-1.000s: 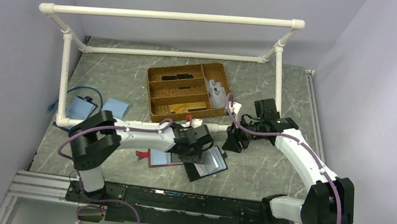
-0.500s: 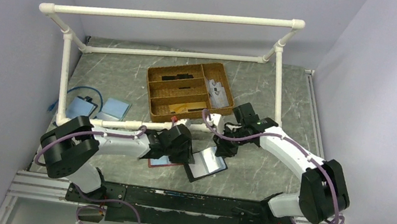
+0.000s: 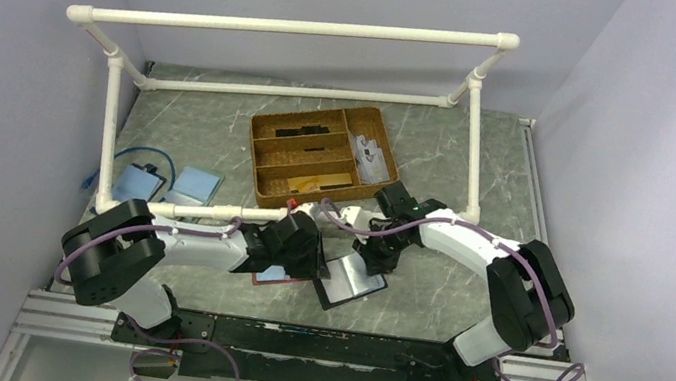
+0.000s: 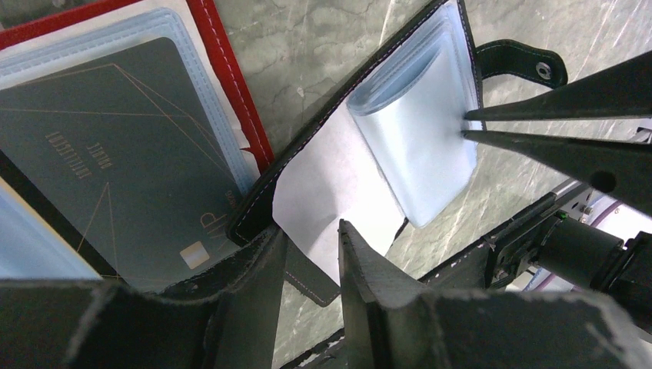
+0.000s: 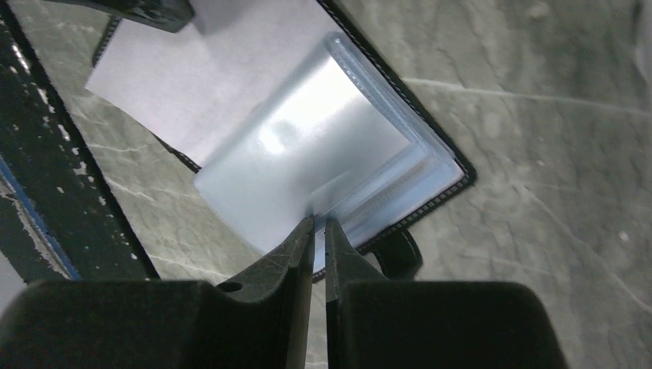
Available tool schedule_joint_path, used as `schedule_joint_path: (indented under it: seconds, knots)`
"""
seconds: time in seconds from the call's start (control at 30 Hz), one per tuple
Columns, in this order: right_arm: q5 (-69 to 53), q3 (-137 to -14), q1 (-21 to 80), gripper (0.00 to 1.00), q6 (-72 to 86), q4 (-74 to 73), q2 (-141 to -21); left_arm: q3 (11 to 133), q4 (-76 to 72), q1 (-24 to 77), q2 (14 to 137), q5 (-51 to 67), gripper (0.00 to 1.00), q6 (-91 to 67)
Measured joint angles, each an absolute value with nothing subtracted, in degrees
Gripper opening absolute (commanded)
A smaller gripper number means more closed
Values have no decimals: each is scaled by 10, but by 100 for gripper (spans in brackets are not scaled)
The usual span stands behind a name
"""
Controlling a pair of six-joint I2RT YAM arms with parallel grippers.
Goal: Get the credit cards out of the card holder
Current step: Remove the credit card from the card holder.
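Card holder [image 3: 351,280] open (white lining showing); right gripper [image 5: 319,223] pinches its sleeves [image 5: 307,146], left gripper [image 4: 307,238] grasp unclear

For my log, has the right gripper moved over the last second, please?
Yes: the right gripper came down to the card holder.
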State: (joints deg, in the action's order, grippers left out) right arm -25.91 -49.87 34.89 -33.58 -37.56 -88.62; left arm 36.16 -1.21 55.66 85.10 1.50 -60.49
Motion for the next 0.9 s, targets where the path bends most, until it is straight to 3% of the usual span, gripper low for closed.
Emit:
schedule_joint_path:
  seconds: [0.13,0.37,0.67,0.8,0.9]
  knots:
    - [-262,-512,374,8,-336,-379,-895,352,-28,554,847,21,40,-603]
    - [-370,-545,380,9,-332,-402,-915,316,-99,541,837,56,60,-608]
    - [-474,-577,381,10,-333,-435,-968,274,-182,524,827,91,71,-630]
    - [-497,-577,385,11,-338,-450,-971,273,-189,521,828,95,66,-642]
    - [-502,-580,387,12,-343,-459,-971,286,-177,517,843,97,51,-645]
